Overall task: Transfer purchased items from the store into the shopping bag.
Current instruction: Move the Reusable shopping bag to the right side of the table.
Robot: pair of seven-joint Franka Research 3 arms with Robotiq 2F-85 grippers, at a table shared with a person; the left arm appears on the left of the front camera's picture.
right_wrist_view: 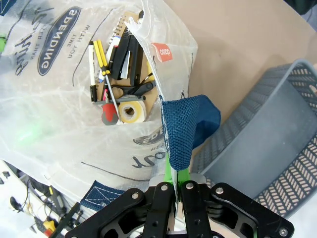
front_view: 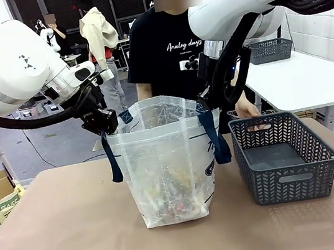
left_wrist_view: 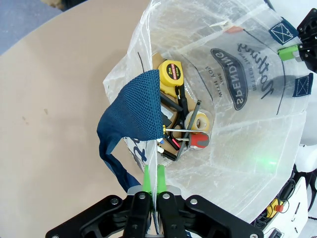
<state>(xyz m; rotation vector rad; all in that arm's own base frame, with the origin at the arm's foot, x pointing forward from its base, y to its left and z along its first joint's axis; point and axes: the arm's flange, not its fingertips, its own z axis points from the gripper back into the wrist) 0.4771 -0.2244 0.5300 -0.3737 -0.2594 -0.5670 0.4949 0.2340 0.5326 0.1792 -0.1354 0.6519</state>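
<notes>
- Purchased items point(left_wrist_view: 185, 126), yellow tape measure point(left_wrist_view: 171, 72) among them, heaped at bottom of shopping bag point(front_view: 166, 163).
- Grey basket point(front_view: 285, 160) just beside bag, emptied; transfer apparently complete.
- Left gripper point(left_wrist_view: 153, 176) and right gripper point(right_wrist_view: 177, 174) pressed together on opposite bag rims.

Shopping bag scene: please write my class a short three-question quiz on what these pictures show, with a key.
1. True or false: nothing lies in the grey basket.
2. What do the left jaws and right jaws pinch? A: the bag at its top edge, by the blue straps. B: the basket's handles. C: nothing.
3. Fill in: the yellow tape measure lies inside the ____.
Key: 1 true; 2 A; 3 bag.
</notes>
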